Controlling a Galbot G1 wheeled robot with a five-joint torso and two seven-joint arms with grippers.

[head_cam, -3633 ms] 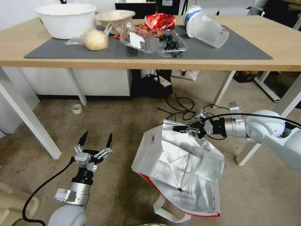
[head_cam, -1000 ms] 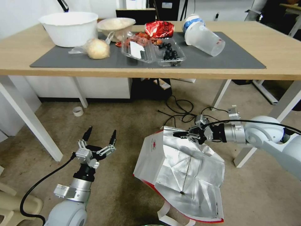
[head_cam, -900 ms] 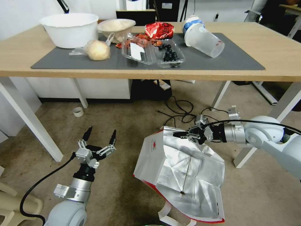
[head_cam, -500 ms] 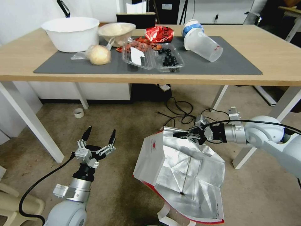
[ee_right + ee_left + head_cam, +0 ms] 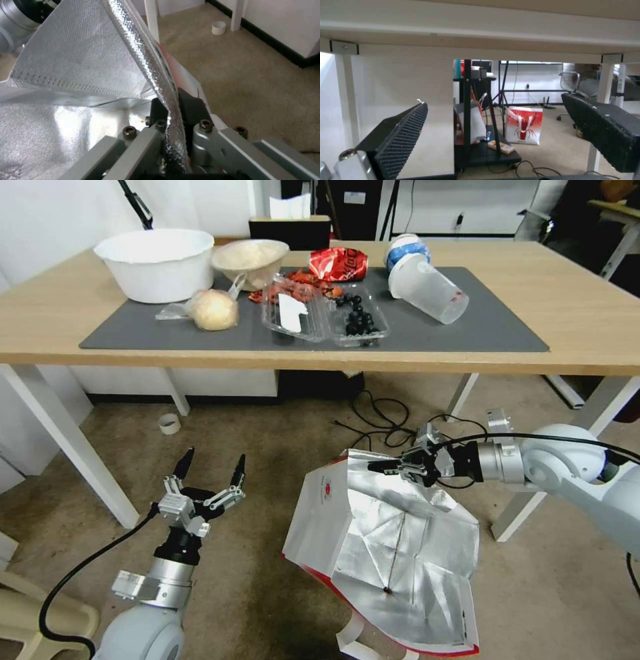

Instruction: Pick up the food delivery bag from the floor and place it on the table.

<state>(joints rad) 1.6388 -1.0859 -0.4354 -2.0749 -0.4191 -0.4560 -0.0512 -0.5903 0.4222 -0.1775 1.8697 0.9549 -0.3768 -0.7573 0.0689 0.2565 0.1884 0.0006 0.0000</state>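
No legible text, red logos (too blurred), unreadable

A lab-like office: tripod stands, an office chair, floor cables.

Bright even room light, glare on the foil lining, wide-angle edge bending.

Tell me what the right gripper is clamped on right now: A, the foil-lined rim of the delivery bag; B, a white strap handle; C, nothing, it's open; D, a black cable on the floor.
A: the right gripper is shut on the upper foil-lined rim of the food delivery bag, with the silver edge pinched between its pads in the right wrist view.
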